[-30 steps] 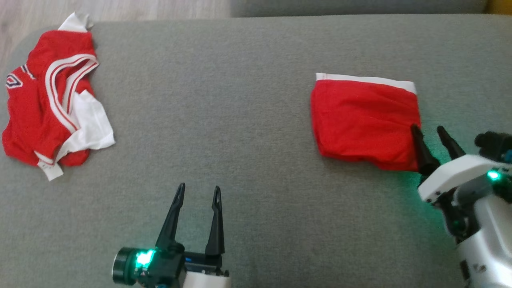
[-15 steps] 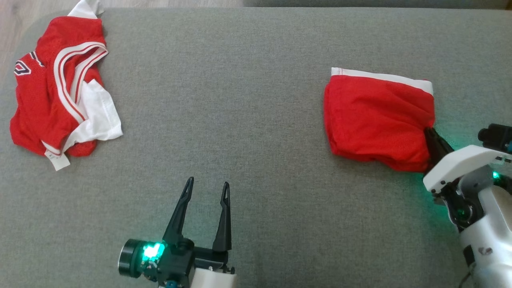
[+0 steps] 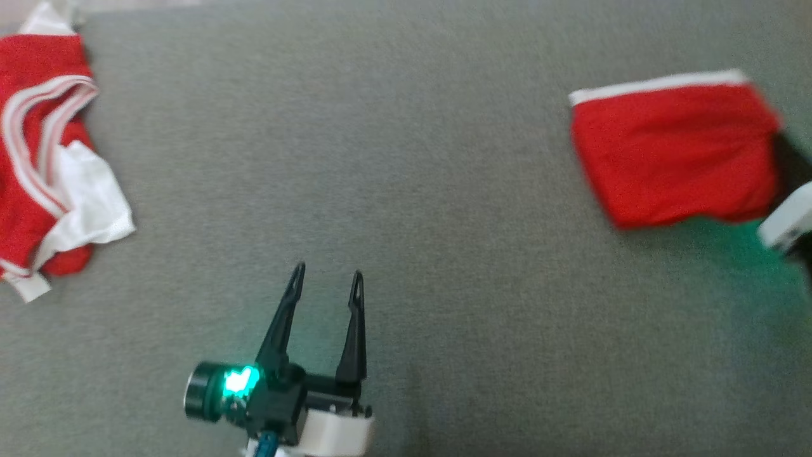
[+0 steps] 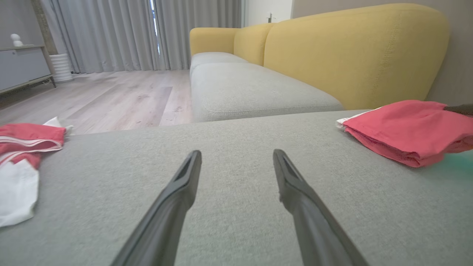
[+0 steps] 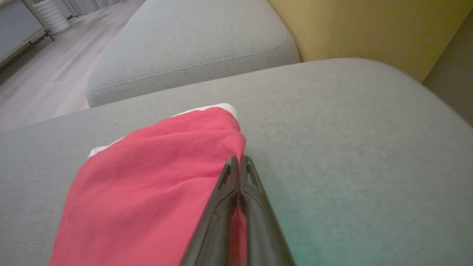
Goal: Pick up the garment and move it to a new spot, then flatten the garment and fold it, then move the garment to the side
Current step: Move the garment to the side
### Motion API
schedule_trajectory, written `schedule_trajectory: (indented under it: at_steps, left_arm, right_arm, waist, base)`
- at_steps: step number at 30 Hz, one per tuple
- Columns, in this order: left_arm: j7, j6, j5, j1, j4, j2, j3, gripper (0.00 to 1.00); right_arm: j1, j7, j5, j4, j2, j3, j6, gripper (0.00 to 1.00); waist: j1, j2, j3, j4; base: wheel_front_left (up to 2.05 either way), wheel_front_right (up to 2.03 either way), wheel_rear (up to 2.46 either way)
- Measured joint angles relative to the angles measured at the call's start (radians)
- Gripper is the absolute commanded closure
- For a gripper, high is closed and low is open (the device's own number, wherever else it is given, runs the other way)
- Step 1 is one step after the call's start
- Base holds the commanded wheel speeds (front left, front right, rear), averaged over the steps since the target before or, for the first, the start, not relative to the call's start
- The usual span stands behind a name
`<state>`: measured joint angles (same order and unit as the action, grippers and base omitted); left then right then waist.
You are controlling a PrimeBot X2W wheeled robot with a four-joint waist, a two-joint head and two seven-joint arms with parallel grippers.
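Observation:
The folded red garment with a white band along its far edge lies on the grey cushion at the right. My right gripper is shut on its near right edge, and red cloth shows between the fingers. In the head view the white right wrist sits at the right edge, beside the garment. My left gripper hovers open and holds nothing over the cushion's near middle. In the left wrist view the left gripper points across the cushion, with the garment to its right.
A crumpled red and white jersey lies at the cushion's left end, also seen as the jersey in the left wrist view. A yellow sofa back and another grey seat stand beyond the cushion. Wooden floor lies past the far left edge.
My right gripper has shut on the garment's right edge. The garment has slid right and turned, its white band now tilted. The head view has shifted too. The left gripper stays open.

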<state>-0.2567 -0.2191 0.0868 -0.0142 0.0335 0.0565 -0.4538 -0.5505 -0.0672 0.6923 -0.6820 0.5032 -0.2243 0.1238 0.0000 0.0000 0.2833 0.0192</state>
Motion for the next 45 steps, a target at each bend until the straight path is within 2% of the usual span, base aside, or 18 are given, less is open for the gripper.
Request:
schedule_trajectory:
  at_steps: [7, 12, 13, 19, 25, 33, 36, 39, 43, 45]
  left_arm:
    - [0.0, 0.017, -0.026, -0.064, -0.003, 0.0, 0.006, 0.0]
    - [0.0, 0.021, -0.032, -0.089, -0.003, 0.0, 0.018, 0.0]
    - [0.0, 0.026, -0.035, -0.094, -0.003, 0.0, 0.022, 0.0]
    - [0.0, 0.034, -0.035, -0.112, 0.014, 0.0, 0.028, 0.0]
    - [0.0, 0.034, -0.006, -0.078, 0.033, -0.001, 0.032, 0.0]
    - [0.0, 0.033, 0.095, 0.046, 0.074, -0.001, 0.063, 0.0]
    - [0.0, 0.019, 0.129, 0.087, 0.076, -0.001, 0.084, 0.0]
    - [0.0, 0.007, 0.142, 0.121, 0.062, 0.0, 0.111, 0.0]
    - [0.0, 0.008, 0.125, 0.156, -0.009, 0.0, 0.144, 0.0]
    - [0.0, 0.028, 0.096, 0.18, -0.055, 0.0, 0.151, 0.0]
  right_arm:
    - [-0.122, 0.02, -0.054, -0.032, 0.136, 0.007, 0.0, 1.0]
    - [-0.168, 0.035, -0.1, -0.055, 0.17, 0.025, 0.0, 1.0]
    - [-0.175, 0.047, -0.124, -0.06, 0.172, 0.031, 0.0, 0.0]
    - [-0.2, 0.175, -0.307, -0.092, 0.146, 0.079, 0.0, 0.0]
    - [-0.126, 0.244, -0.332, -0.066, -0.025, 0.061, 0.0, 0.0]
    - [0.23, 0.307, -0.287, 0.036, -0.269, -0.003, 0.0, 0.0]
    - [0.345, 0.314, -0.312, 0.118, -0.328, 0.001, 0.0, 0.0]
    - [0.438, 0.315, -0.359, 0.268, -0.384, 0.071, 0.0, 0.0]
    - [0.567, 0.318, -0.407, 0.427, -0.417, 0.126, 0.0, 0.0]
    - [0.638, 0.318, -0.433, 0.474, -0.429, 0.15, 0.0, 0.0]
  waist:
    - [0.0001, 0.0, 0.088, -0.048]
    - [0.0002, 0.0, 0.132, -0.067]
    - [0.0002, 0.0, 0.14, -0.071]
    - [0.0, 0.0, 0.124, -0.073]
    - [0.0, 0.0, 0.024, -0.051]
    - [-0.0002, 0.0, -0.167, -0.009]
    - [-0.0003, 0.0, -0.24, 0.008]
    - [-0.0003, 0.0, -0.298, 0.024]
    - [-0.0003, 0.0, -0.351, 0.042]
    - [-0.0003, 0.0, -0.369, 0.048]
  base:
    - [0.0, 0.0, 0.0]
    - [0.0, 0.0, 0.0]
    - [0.0, 0.0, 0.0]
    - [0.0, 0.0, 0.0]
    - [0.0, 0.0, 0.0]
    - [0.0, 0.0, 0.0]
    - [0.0, 0.0, 0.0]
    - [0.0, 0.0, 0.0]
    - [0.0, 0.0, 0.0]
    - [0.0, 0.0, 0.0]
